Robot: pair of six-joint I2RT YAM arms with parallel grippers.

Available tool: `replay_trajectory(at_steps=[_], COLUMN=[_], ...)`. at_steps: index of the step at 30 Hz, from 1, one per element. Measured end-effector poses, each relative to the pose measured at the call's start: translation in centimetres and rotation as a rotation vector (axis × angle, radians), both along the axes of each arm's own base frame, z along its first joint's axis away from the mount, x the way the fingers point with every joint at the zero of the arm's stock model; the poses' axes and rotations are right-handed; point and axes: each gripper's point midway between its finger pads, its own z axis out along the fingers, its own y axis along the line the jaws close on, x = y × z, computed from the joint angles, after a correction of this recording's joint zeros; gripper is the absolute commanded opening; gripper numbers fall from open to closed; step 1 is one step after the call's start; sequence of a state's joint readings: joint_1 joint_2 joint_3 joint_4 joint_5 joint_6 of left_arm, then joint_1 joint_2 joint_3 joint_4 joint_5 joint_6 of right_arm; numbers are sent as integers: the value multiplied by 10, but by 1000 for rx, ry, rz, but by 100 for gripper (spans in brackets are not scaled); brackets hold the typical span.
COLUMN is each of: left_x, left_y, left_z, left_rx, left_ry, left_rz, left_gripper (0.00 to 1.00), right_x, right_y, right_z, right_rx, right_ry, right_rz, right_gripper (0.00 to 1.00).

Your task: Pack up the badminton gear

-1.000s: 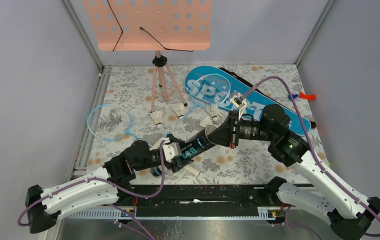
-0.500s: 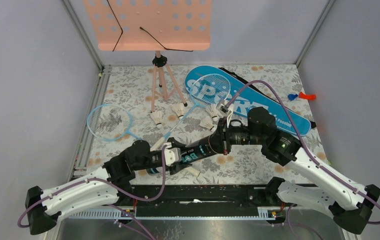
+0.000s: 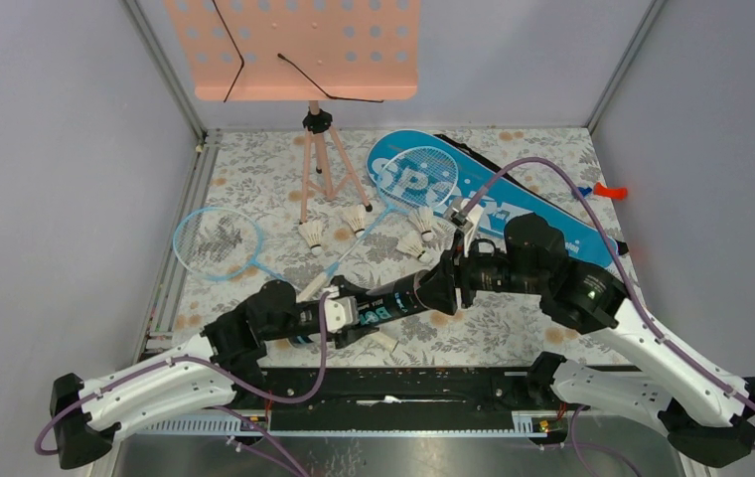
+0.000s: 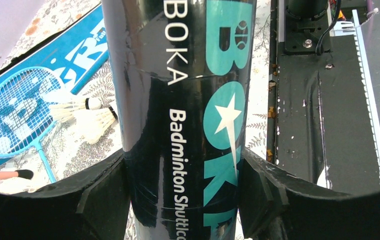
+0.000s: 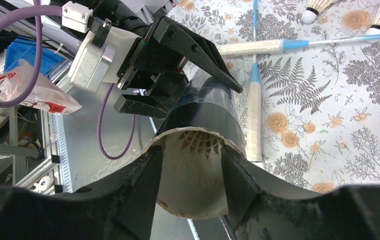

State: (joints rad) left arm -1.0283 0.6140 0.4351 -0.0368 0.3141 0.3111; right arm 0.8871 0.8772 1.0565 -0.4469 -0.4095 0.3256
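left gripper (image 4: 183,165) clamped on black tube (image 4: 178,75), right gripper (image 5: 192,165) opening at its open end

Noted gloss black on the shuttlecock tube (image 4: 178,125) between the matte black fingers of the left gripper (image 4: 180,167), lettered in teal and white, with a white star. Inside its mouth, between the black fingers of the right gripper (image 5: 190,165), saw tan cardboard and white feathers. Left of the left gripper, found white shuttlecocks (image 4: 90,122) with black bands, a light-blue racket (image 4: 13,110) strung white, and a blue racket bag (image 4: 85,50) lettered white. Beyond the right gripper, saw a white tablecloth (image 5: 328,100) printed with grey ferns and orange flowers.
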Motion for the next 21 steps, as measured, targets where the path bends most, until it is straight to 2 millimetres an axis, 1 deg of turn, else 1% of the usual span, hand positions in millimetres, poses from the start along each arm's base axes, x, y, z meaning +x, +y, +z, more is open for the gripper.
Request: replay_trajectory(at_steps=[4, 6, 7, 9, 10, 11, 14, 17, 19, 21], left_x=[-2, -4, -4, -6, -6, -7, -5, 5, 15, 33], left_y=[1, 1, 1, 0, 0, 1, 3, 8, 14, 25], left_z=[5, 8, 10, 15, 17, 18, 24, 30, 35, 44], left_rx=[-22, -34, -44, -66, -76, -83, -110, -144, -173, -225], left_ry=[-5, -6, -8, -16, -18, -20, -22, -16, -6, 13], left_rz=[-4, -6, -7, -10, -11, -9, 13, 85, 166, 302], left_gripper=[16, 16, 16, 16, 16, 16, 16, 19, 18, 18], right_x=[-5, -8, -10, -14, -16, -18, -25, -26, -18, 0], right_y=[-8, -14, -16, -24, -28, -31, -42, -51, -57, -66], right_z=[16, 29, 39, 58, 68, 75, 96, 116, 123, 124], right_rx=[-6, 6, 24, 65, 90, 107, 165, 208, 211, 188], right_ry=[-30, -60, -84, -141, -171, -191, -263, -330, -370, -390], right_rz=[-5, -6, -2, -4, -6, -8, -8, -31, -86, -200], right_gripper=[70, 76, 79, 89, 96, 99, 100, 100, 100, 100])
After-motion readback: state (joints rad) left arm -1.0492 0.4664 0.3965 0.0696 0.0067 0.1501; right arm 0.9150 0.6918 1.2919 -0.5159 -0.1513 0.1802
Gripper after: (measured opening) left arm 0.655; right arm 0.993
